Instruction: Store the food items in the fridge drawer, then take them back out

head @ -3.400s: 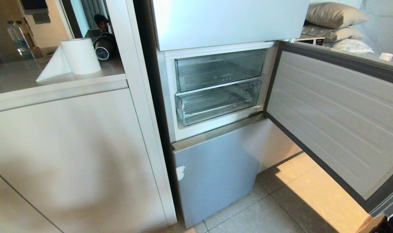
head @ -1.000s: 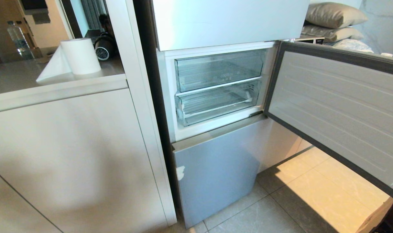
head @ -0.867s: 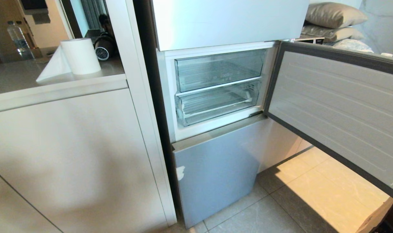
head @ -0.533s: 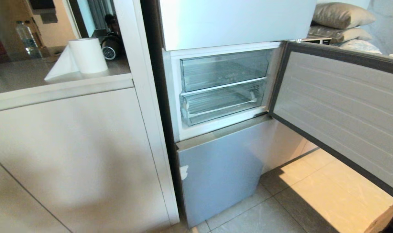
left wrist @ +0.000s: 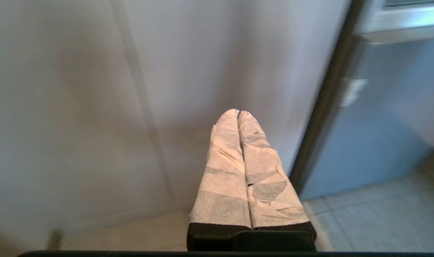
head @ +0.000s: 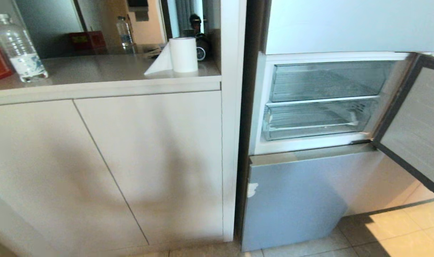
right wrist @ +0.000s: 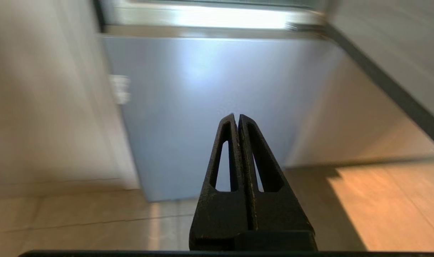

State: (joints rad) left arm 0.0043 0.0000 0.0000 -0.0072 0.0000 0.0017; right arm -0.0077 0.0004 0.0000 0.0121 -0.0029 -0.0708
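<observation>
Right pincer [right wrist: 237, 116], closed, faces the pale-blue lower fridge panel [right wrist: 209, 107].

My head camera looked down from above at the pale blue lower fridge panel [head: 295, 200], cabinets beside it. The left wrist camera sat low and close, facing that panel's [left wrist: 374, 117] edge; the right wrist camera faced it [right wrist: 202, 92] squarely. All three shared it.
</observation>
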